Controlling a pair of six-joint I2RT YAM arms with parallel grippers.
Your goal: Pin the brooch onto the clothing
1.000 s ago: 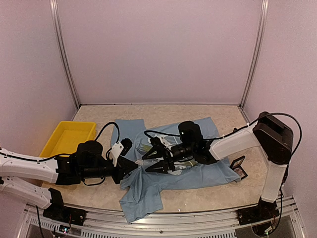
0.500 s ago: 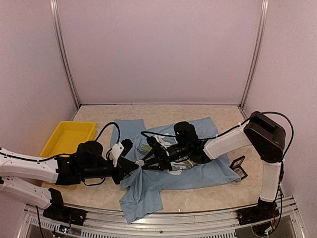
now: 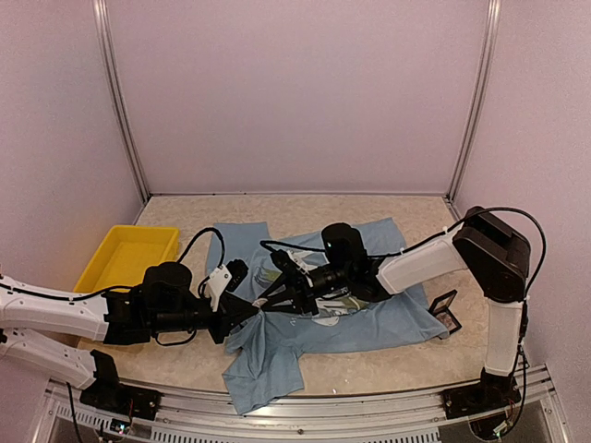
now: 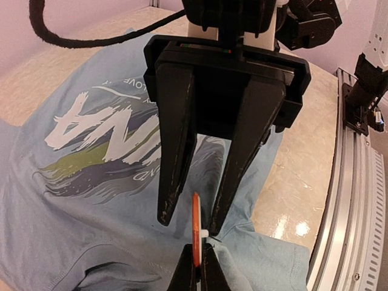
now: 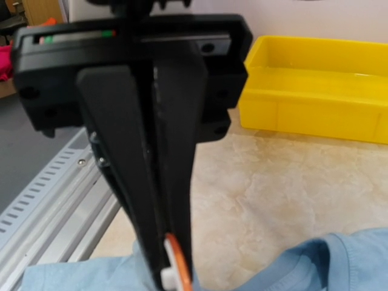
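The clothing [image 3: 369,323], a light blue T-shirt with white lettering [image 4: 91,182], lies crumpled on the table; a fold shows at the bottom of the right wrist view [image 5: 339,260]. My left gripper [image 3: 249,308] [image 4: 197,250] is shut on the lower edge of the brooch [image 4: 196,224], an orange disc seen edge-on with a white stub on its back. My right gripper [image 3: 265,300] [image 4: 190,223] faces it tip to tip, open, its jaws standing on either side of the disc. One of its fingers [image 4: 233,182] touches the white stub. In the left wrist view the left gripper [image 5: 163,264] holds the brooch [image 5: 177,267].
A yellow tray [image 3: 129,254] [image 5: 315,91] stands at the left of the table. A small black-framed case [image 3: 446,309] lies by the shirt's right edge. An aluminium rail [image 3: 305,420] [image 4: 354,182] runs along the near edge. Walls enclose the other sides.
My right gripper has moved left up to the left gripper, and its jaws have narrowed round the brooch. The left arm has stayed still, shut on the brooch.
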